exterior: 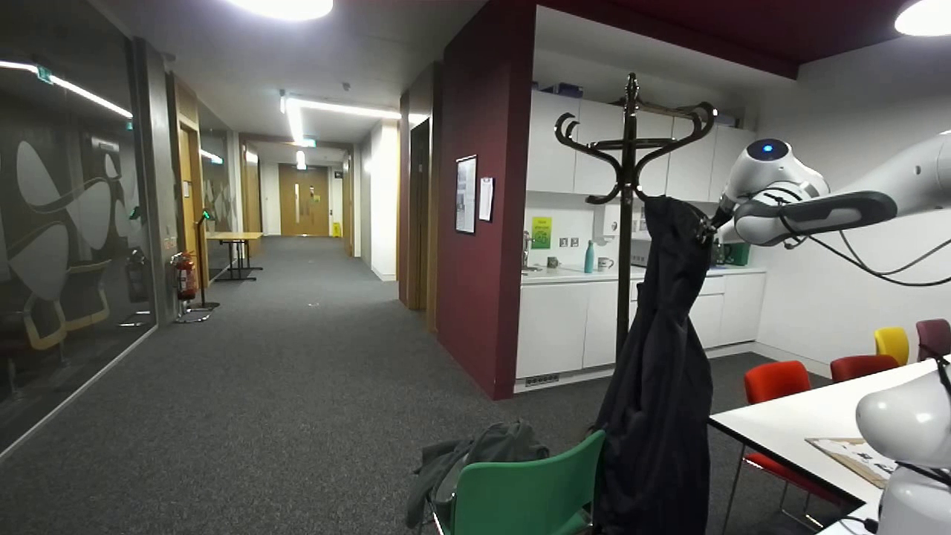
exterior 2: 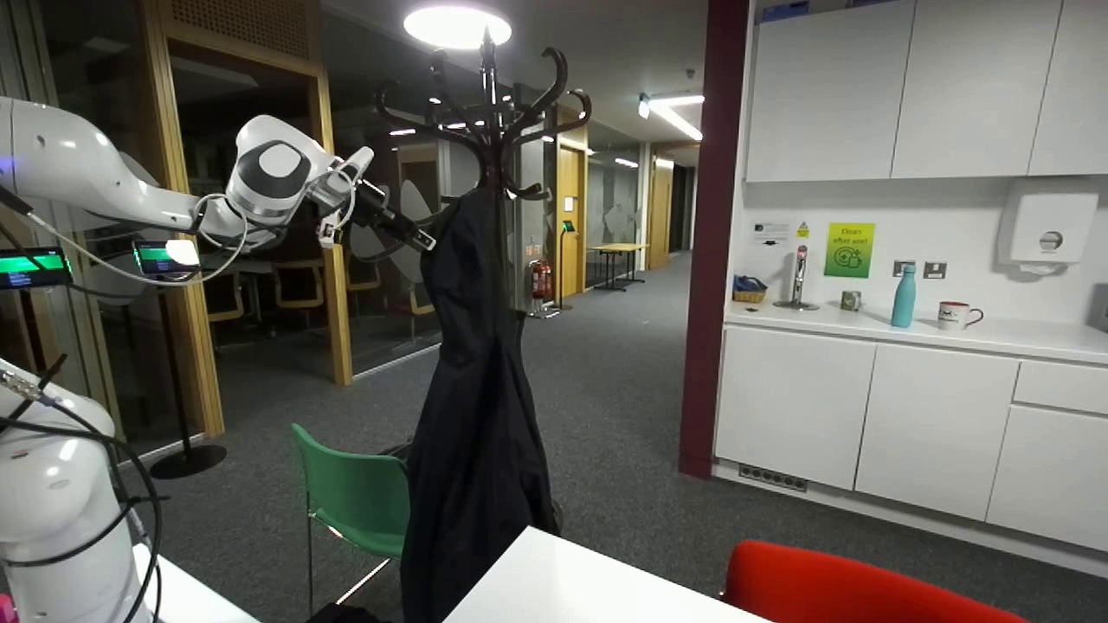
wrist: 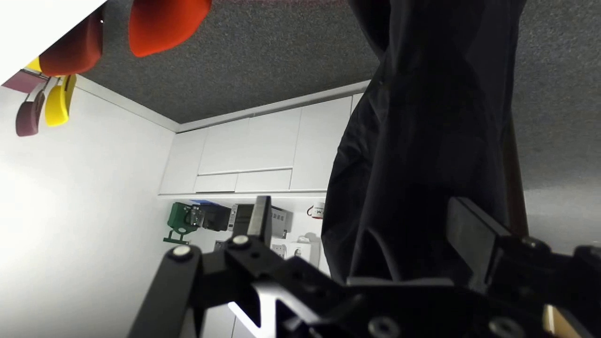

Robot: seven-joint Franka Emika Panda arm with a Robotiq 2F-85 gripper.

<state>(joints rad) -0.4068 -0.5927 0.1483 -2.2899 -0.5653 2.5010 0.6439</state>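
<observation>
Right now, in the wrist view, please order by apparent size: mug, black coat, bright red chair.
1. Black coat
2. Bright red chair
3. Mug
The first two run past the top edge.

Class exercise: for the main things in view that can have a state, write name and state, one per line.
gripper: open, near the black coat
black coat: hanging on the coat stand
coat stand: upright
grey garment: crumpled
green chair: upright
turquoise bottle: upright
white mug: upright
upper cupboards: shut
lower cupboards: shut
round ceiling light: lit
</observation>
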